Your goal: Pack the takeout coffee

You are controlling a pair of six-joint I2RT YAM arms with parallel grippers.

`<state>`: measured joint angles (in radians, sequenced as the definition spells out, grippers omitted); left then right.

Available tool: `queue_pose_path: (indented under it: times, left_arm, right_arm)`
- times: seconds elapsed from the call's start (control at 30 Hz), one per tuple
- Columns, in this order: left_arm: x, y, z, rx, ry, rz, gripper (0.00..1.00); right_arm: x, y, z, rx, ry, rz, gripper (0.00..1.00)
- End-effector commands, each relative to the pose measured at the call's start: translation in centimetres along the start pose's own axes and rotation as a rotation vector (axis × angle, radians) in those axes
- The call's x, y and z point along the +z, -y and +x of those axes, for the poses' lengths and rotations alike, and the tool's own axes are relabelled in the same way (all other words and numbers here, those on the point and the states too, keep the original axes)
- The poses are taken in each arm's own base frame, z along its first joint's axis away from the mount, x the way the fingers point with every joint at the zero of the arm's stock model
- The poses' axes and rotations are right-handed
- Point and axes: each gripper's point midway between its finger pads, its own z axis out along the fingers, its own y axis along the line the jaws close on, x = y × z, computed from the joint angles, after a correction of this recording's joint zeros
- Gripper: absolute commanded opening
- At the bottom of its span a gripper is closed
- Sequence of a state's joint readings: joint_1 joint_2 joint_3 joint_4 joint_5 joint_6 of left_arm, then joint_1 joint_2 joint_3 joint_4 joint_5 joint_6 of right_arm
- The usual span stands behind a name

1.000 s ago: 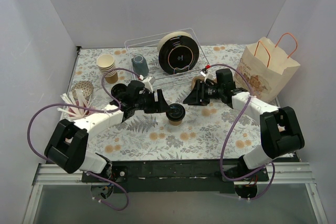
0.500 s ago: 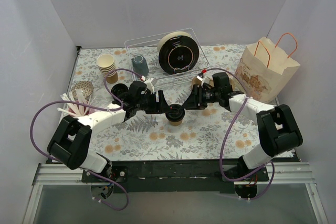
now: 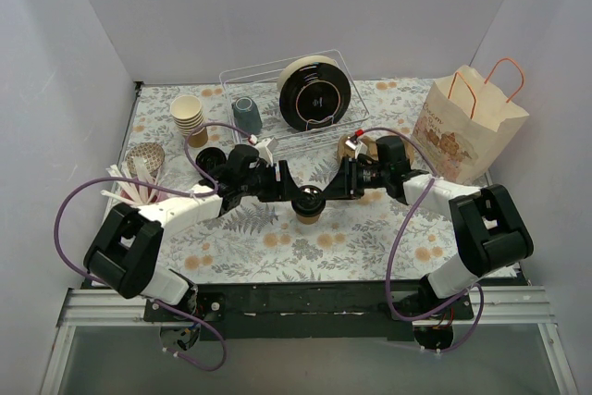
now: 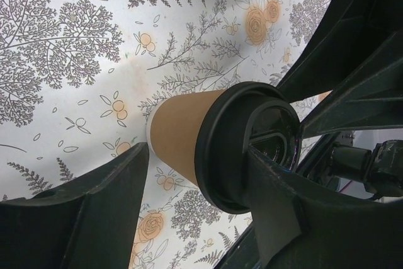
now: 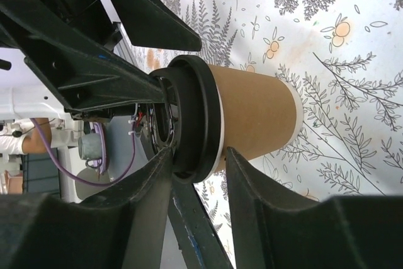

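I see the coffee cup [image 3: 308, 204] standing upright on the table in front of the dish rack [image 3: 265, 110], its long axis vertical and its black lid [image 3: 308, 198] up. My left claw [image 3: 296, 191] is open astride it. The right claw [image 3: 331, 190] is parted at the lid's rim; I cannot tell whether it grips.

Both arms reaching toward centre, left hand [image 3: 294, 189] and right hand [image 3: 331, 184] meeting fingertip to fingertip, grip unclear
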<state>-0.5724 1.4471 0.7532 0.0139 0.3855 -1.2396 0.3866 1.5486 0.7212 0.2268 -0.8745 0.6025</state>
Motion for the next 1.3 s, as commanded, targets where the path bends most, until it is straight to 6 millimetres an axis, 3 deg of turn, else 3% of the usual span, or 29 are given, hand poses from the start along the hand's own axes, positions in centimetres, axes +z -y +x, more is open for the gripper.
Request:
queue_pose_path:
  times: [0.0,0.27,0.6,1.27]
  left_arm:
    - [-0.3,-0.4,1.5,0.001,-0.013,-0.01,0.58]
    - [-0.4,-1.2,3.1,-0.02,-0.028,-0.023,0.57]
    - [-0.3,-2.7,5.3,-0.055,-0.053,-0.05,0.55]
    - [-0.5,-4.4,6.9,-0.078,-0.069,-0.097,0.54]
  right_arm:
    - [0.1,0.6,0.6,-0.035,0.015,0.012,0.43]
    - [0.4,3.5,3.7,0.005,-0.007,0.029,0.41]
    - [0.7,5.2,4.8,-0.019,0.0,0.051,0.22]
    - [0.6,9.3,7.6,-0.014,0.007,0.159,0.19]
